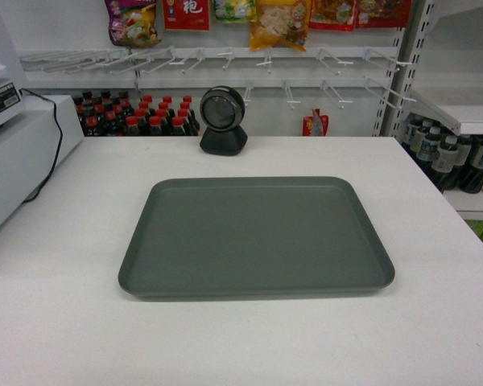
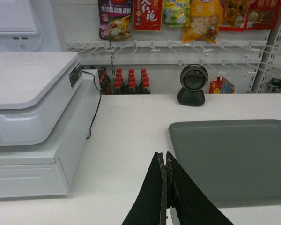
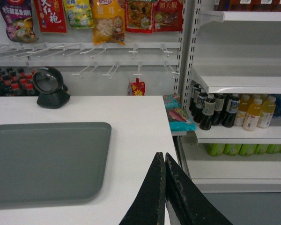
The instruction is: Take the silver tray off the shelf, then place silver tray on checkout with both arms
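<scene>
1. Left gripper (image 2: 166, 161): fingers pressed together, nothing between them. It hangs over bare checkout (image 1: 56, 322) surface, just off the silver tray's (image 1: 258, 237) left edge, not touching it.
2. Right gripper (image 3: 165, 161): fingers likewise pressed together, holding nothing. It sits over the checkout's right margin, between the tray's right edge and the counter's right edge, clear of both.
3. Neither gripper shows in the head view.
4. Silver tray lies flat on the checkout, roughly centred left to right, long sides parallel to the near edge. Interior is bare. White surface shows on all four sides of it.
5. White register unit (image 2: 33, 122) stands along the checkout's left edge, with a black cable (image 2: 96, 105) running down its side to the counter.
6. Black round scanner (image 1: 223, 121) stands at the far edge of the checkout, behind the tray and apart from it.
7. Beyond the far edge: rows of red-capped dark bottles (image 1: 137, 117), white peg hooks (image 1: 249, 64), and snack bags (image 1: 280, 22) hanging above.
8. Right of the checkout: the shelf (image 3: 239, 84), white boards on slotted uprights, with dark and yellow drink bottles (image 3: 234, 110) on the board below.
</scene>
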Robot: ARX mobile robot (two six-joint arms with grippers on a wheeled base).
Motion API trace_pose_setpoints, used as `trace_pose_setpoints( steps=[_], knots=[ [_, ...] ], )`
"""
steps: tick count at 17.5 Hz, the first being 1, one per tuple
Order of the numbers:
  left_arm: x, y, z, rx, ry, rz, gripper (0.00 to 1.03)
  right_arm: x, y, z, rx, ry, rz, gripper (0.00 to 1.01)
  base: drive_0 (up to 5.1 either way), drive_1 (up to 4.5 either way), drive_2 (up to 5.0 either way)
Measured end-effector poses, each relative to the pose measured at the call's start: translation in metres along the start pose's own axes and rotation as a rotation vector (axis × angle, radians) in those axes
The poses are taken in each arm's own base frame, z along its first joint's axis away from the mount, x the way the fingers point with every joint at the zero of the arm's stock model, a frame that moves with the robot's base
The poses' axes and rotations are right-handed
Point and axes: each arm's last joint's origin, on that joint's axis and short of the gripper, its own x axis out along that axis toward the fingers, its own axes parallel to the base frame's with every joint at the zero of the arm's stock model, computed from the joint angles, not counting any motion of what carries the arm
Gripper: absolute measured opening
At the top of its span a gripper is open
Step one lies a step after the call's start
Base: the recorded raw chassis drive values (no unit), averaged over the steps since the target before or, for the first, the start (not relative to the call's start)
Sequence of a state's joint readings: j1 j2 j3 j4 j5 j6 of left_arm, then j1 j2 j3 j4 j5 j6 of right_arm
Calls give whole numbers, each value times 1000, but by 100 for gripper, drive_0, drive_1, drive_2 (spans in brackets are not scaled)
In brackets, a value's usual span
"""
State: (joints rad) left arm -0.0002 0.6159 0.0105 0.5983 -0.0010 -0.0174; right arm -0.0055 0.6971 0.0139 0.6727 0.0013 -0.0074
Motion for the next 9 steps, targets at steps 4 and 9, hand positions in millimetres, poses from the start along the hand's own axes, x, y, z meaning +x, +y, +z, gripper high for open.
trace_pose_setpoints(
  steps=[4,9],
  knots=[
    [-9,0,3,0,-10,0,1,-10,0,4,0,-14,0,2,0,0,0],
    [-13,0,4,0,-14,0,1,-14,0,5,0,-19,0,2,0,0,0]
  ],
)
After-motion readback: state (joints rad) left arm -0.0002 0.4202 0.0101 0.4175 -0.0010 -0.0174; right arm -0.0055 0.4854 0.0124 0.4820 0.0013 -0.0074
